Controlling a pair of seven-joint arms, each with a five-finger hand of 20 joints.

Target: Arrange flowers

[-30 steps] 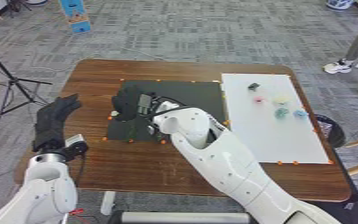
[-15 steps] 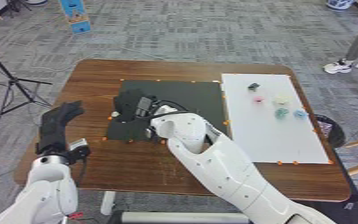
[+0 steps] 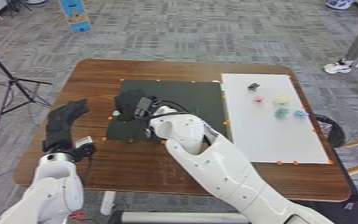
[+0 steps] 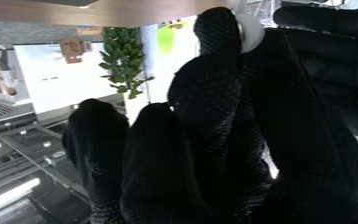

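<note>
Over the dark mat (image 3: 188,92) in the head view is my right hand (image 3: 133,101), with a small white round piece (image 3: 115,113) at its left side. The right wrist view has this white piece (image 4: 252,34) pinched in my right hand (image 4: 215,107). My left hand (image 3: 63,120) is above the table's left side, fingers straight, apart from the mat. On the white board (image 3: 273,140) lie a pink flower (image 3: 258,99), a pale yellow one (image 3: 282,99), a teal one (image 3: 281,113) and a blue one (image 3: 301,114).
A small dark item (image 3: 253,86) sits near the white board's far edge. Orange markers line the mat and board on the brown table (image 3: 180,172). A black tripod (image 3: 14,80) stands left of the table, and a dark bin (image 3: 329,130) is beyond its right edge.
My left hand has shifted slightly right and back toward the robot. My right hand has moved down a little over the mat, the white piece still beside it.
</note>
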